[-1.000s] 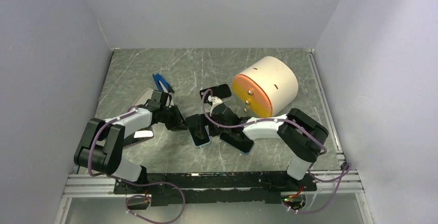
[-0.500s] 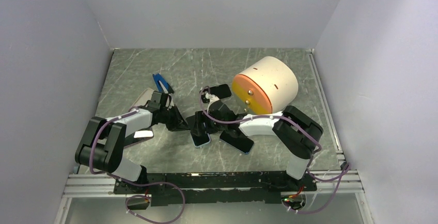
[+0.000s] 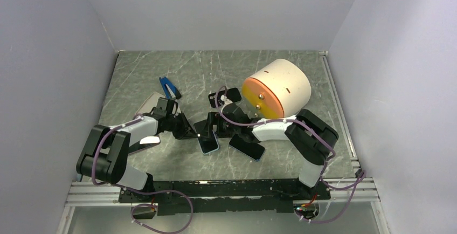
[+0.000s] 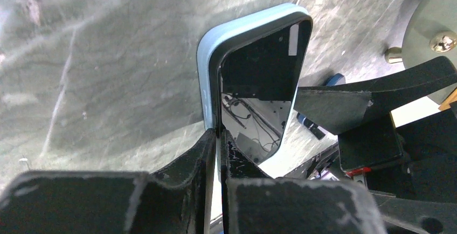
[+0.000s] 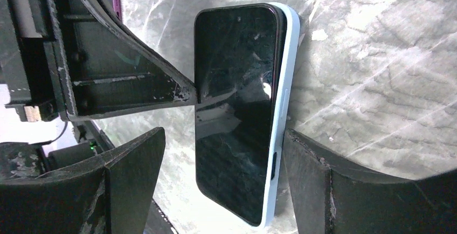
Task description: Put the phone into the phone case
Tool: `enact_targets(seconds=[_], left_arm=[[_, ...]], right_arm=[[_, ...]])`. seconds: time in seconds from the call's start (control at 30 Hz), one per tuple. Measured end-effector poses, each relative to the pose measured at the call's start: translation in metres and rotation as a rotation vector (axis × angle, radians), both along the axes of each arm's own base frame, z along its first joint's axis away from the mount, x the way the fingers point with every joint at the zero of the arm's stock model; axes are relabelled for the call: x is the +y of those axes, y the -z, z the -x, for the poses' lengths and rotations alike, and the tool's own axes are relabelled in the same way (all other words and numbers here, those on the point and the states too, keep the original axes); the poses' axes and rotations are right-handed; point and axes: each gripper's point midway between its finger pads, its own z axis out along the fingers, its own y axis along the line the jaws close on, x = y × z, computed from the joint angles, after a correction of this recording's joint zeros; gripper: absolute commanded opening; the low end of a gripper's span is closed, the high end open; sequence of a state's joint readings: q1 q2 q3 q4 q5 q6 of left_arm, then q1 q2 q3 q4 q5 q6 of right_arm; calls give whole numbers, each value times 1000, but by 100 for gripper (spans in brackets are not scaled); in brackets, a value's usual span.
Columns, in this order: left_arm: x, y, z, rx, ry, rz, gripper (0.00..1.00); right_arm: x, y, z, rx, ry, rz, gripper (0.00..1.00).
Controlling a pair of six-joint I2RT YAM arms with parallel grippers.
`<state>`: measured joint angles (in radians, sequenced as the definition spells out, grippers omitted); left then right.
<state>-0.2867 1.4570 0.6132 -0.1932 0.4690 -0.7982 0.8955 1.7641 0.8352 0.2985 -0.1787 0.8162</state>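
A black phone sits in a light blue case on the grey table, mid-front. In the left wrist view the phone lies inside the case, and my left gripper is shut on the case's near edge. In the top view the left gripper is at the phone's left side. My right gripper is open and straddles the phone; its right finger touches the case's side and its left finger stands apart. In the top view the right gripper is just above the phone.
A cream cylinder with an orange face lies behind the right arm. Two more black phones lie nearby, one right of the cased phone and one behind it. A blue tool lies back left. A pale flat item lies under the left arm.
My right gripper has hardly moved and still straddles the cased phone. The left gripper has stayed shut at the phone's left edge; the phone has hardly moved.
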Motion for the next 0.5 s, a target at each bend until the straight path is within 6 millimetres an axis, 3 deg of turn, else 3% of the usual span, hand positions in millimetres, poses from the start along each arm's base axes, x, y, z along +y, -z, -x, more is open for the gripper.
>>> enact_targets(seconds=[0.27,0.5], left_arm=[[0,1,8,20,6,6,17],[2,0,12,20,5,0,15]], right_arm=[[3,-8,0,24,18,-73,78],[9,-17,1,31,8,-124,69]])
